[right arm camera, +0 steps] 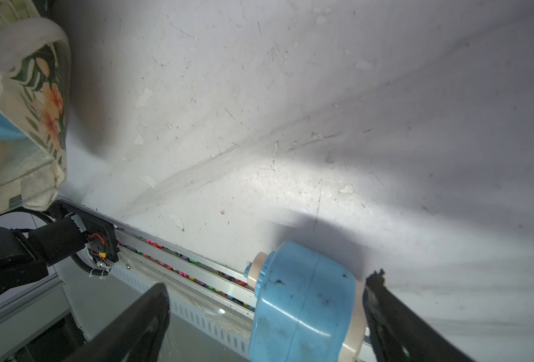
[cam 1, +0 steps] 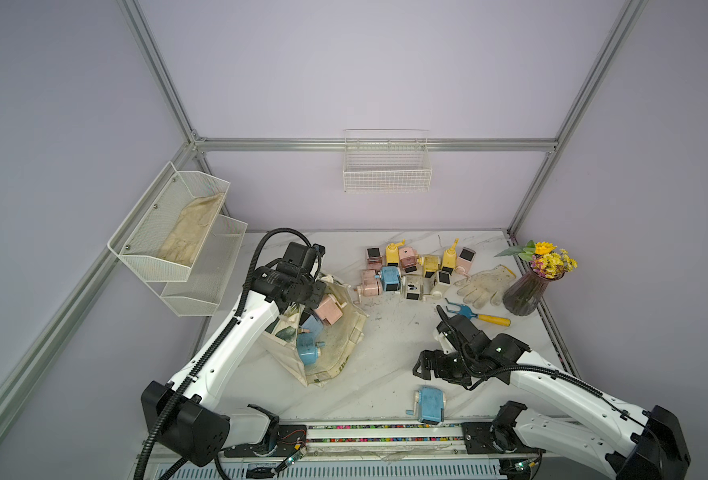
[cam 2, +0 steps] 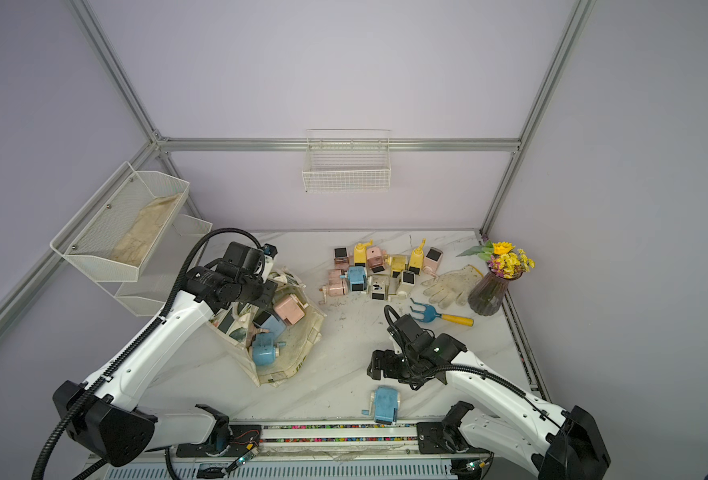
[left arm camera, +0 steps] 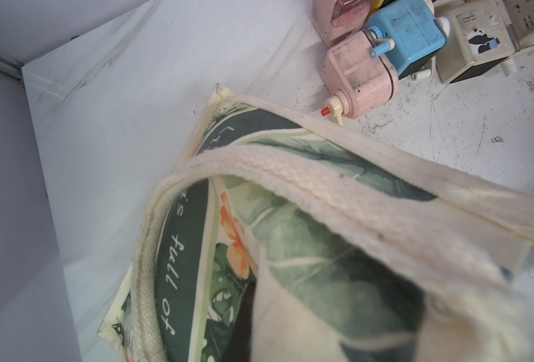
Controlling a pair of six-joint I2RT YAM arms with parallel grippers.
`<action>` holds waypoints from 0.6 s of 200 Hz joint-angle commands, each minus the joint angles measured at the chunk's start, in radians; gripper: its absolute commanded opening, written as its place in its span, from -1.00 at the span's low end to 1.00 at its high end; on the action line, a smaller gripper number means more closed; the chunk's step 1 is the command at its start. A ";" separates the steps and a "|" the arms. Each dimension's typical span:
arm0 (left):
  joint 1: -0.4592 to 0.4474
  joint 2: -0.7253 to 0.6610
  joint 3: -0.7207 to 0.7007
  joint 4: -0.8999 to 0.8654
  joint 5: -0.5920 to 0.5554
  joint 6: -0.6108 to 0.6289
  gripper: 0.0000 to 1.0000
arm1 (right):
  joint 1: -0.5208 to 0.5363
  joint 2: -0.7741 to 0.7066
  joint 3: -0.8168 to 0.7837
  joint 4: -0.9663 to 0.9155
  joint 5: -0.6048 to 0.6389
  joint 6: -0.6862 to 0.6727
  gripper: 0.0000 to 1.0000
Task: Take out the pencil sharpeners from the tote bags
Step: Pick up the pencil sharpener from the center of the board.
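Note:
The cream tote bag [cam 1: 344, 345] with a green leafy print lies open on the table's left side. My left gripper [cam 1: 316, 291] is shut on its upper rim, and fabric [left arm camera: 290, 194] fills the left wrist view, where only one dark finger [left arm camera: 248, 301] shows. One pink pencil sharpener [cam 1: 329, 311] and two blue ones [cam 1: 308, 351] sit in the bag's mouth. Several more sharpeners [cam 1: 414, 270] stand in a cluster at the back. A blue sharpener [cam 1: 430, 405] lies by the front edge. My right gripper [cam 1: 423, 368] hangs open just above it, its jaws wide on either side of the sharpener [right arm camera: 303, 301].
A dirty white glove [cam 1: 485, 284], a blue hand rake with a yellow handle [cam 1: 475, 313] and a flower vase [cam 1: 526, 291] sit at the back right. Mesh shelves [cam 1: 177, 232] hang on the left wall and a wire basket [cam 1: 387, 166] on the back wall. A rail [cam 1: 385, 432] runs along the front edge.

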 commanded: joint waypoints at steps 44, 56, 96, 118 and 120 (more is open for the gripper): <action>0.005 -0.050 -0.033 0.094 0.076 0.017 -1.00 | 0.043 0.099 0.161 -0.299 -0.001 -0.004 0.95; 0.005 -0.049 -0.032 0.094 0.082 0.018 -1.00 | 0.053 0.096 0.180 -0.314 -0.035 0.002 0.95; 0.008 -0.049 -0.034 0.094 0.087 0.018 -1.00 | 0.164 0.125 0.142 -0.307 -0.122 0.088 0.95; 0.008 -0.045 -0.036 0.094 0.090 0.020 -1.00 | 0.177 0.109 0.104 -0.304 -0.123 0.116 0.95; 0.008 -0.046 -0.036 0.094 0.091 0.019 -1.00 | 0.177 0.106 0.099 -0.304 -0.121 0.121 0.95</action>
